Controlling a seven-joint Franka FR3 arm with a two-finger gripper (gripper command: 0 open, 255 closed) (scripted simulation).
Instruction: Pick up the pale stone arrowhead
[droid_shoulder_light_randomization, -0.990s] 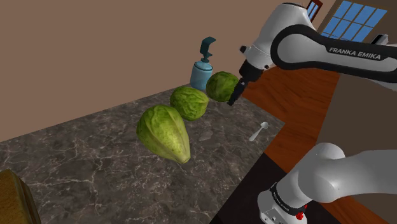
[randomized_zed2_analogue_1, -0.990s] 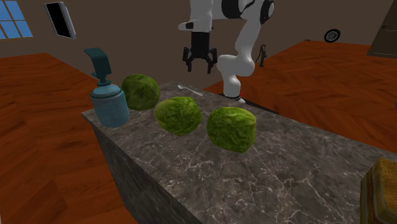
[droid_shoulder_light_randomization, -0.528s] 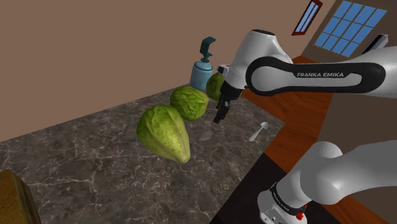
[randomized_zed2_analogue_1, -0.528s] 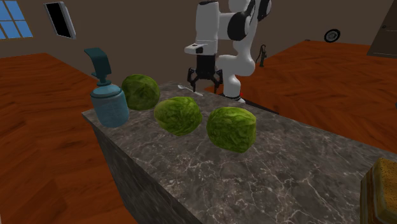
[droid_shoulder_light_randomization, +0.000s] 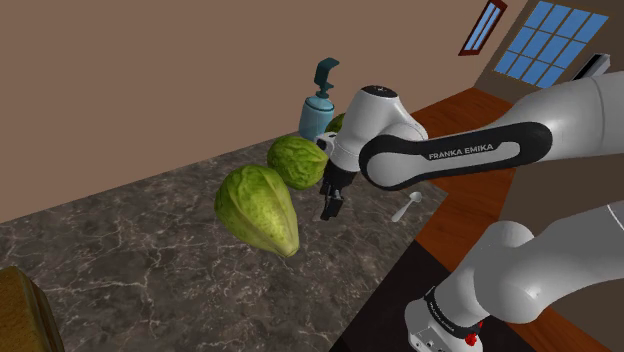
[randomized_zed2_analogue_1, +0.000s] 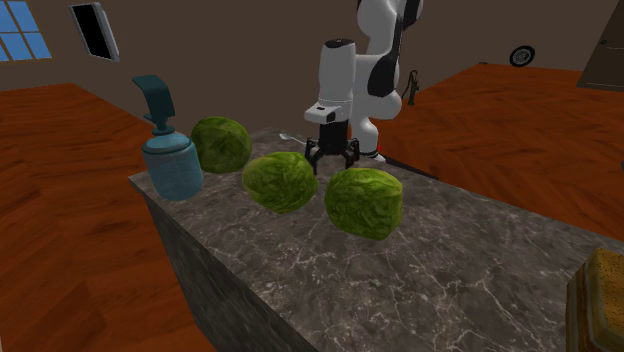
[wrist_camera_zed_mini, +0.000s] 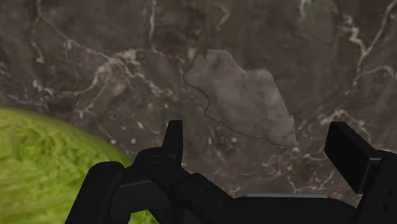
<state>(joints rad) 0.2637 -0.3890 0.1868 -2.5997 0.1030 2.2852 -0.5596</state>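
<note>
Now at the target: the pale grey-brown arrowhead (wrist_camera_zed_mini: 245, 102) lies flat on the dark marbled counter (wrist_camera_zed_mini: 95, 57), in the open strip between the row of cabbages and the counter's edge on the stand's side. In the wrist view it sits ahead of the gripper (wrist_camera_zed_mini: 259, 137), roughly between the two fingers, nearer the one on the cabbage side. Nothing touches it.

Claw state: released. The fingers stand well apart in the wrist view and look splayed in the second exterior view.

Change over the last second: the gripper (droid_shoulder_light_randomization: 330, 207) was high up by the far cabbage (randomized_zed2_analogue_1: 221, 144) and has swung along the row and dropped. It now hangs low over the counter, just beside the middle cabbage (droid_shoulder_light_randomization: 298, 160) and close to the near cabbage (droid_shoulder_light_randomization: 258, 207). In the second exterior view the gripper (randomized_zed2_analogue_1: 331, 160) shows in the gap between those two heads. The arrowhead, cabbages, teal soap dispenser (droid_shoulder_light_randomization: 320, 105) and spoon (droid_shoulder_light_randomization: 407, 207) have not shifted.

Reading: approach largely done, grasp not begun. Judged remaining: a small sideways correction to centre the stone, a final descent, then closing.

Risk: the stone is thin and flat, so the fingertips must reach nearly to the marble. A green cabbage (wrist_camera_zed_mini: 44, 159) crowds one finger.
</note>
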